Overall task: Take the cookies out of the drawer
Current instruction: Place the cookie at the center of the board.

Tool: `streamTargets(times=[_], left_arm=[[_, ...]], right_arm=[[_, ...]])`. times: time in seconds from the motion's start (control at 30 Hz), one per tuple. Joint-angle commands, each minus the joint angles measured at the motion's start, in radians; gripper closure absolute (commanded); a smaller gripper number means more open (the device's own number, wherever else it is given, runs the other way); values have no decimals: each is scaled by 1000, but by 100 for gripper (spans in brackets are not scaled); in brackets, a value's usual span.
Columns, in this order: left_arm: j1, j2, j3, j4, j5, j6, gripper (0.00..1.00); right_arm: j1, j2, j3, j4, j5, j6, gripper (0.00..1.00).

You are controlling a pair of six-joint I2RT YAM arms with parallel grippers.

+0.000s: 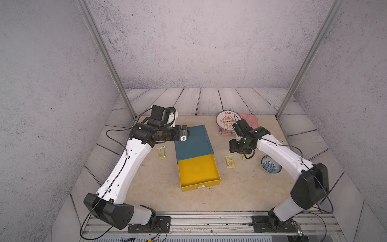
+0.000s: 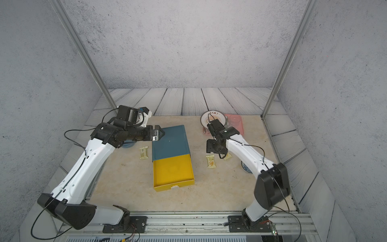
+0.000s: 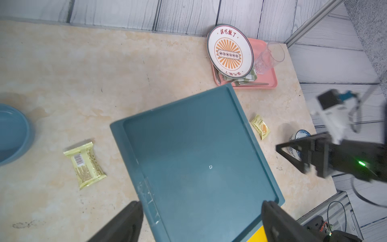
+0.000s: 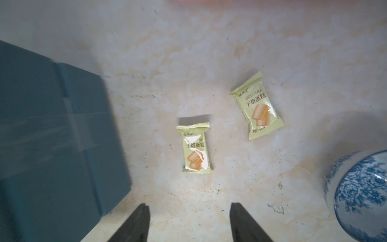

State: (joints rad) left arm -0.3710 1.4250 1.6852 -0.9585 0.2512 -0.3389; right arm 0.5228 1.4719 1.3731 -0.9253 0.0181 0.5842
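The yellow drawer (image 1: 196,169) stands pulled out of its teal case (image 1: 193,142), and no packet shows inside it in both top views. Three pale yellow cookies lie on the table. One packet (image 1: 161,152) is left of the case and one (image 1: 229,161) is right of it. The third (image 1: 244,156) is partly hidden under my right arm. My left gripper (image 3: 202,204) hovers open over the case's top, holding nothing. My right gripper (image 4: 189,206) is open above the bare table. Two packets (image 4: 196,149) (image 4: 257,106) lie just ahead of its fingertips.
A printed plate (image 1: 228,120) and a clear glass (image 1: 251,119) rest on a pink tray (image 3: 270,83) at the back right. A blue-and-white bowl (image 1: 271,164) stands right of the packets. A blue dish (image 3: 10,134) sits under my left arm.
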Motion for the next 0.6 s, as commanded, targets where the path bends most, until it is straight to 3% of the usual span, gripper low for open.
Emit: streamTargets(times=[0.0, 0.07, 0.1, 0.13, 0.23, 0.33, 0.4, 0.57], left_arm=[[46, 78, 112, -10, 5, 44, 18], [61, 140, 180, -14, 14, 67, 46], [64, 177, 222, -26, 6, 75, 55], [66, 217, 265, -39, 5, 85, 59], [66, 301, 353, -53, -9, 104, 61], [66, 371, 409, -56, -30, 118, 62], [66, 413, 448, -64, -38, 125, 62], [66, 477, 479, -61, -39, 137, 62]], right_arm=[[110, -214, -106, -35, -53, 104, 53], [264, -319, -169, -38, 63, 185, 84], [347, -360, -208, -13, 90, 229, 95], [426, -394, -245, 13, 122, 282, 100], [652, -428, -312, 102, 245, 394, 100], [853, -404, -309, 111, 450, 485, 100], [917, -400, -317, 149, 522, 509, 100], [966, -345, -325, 263, 532, 485, 100]])
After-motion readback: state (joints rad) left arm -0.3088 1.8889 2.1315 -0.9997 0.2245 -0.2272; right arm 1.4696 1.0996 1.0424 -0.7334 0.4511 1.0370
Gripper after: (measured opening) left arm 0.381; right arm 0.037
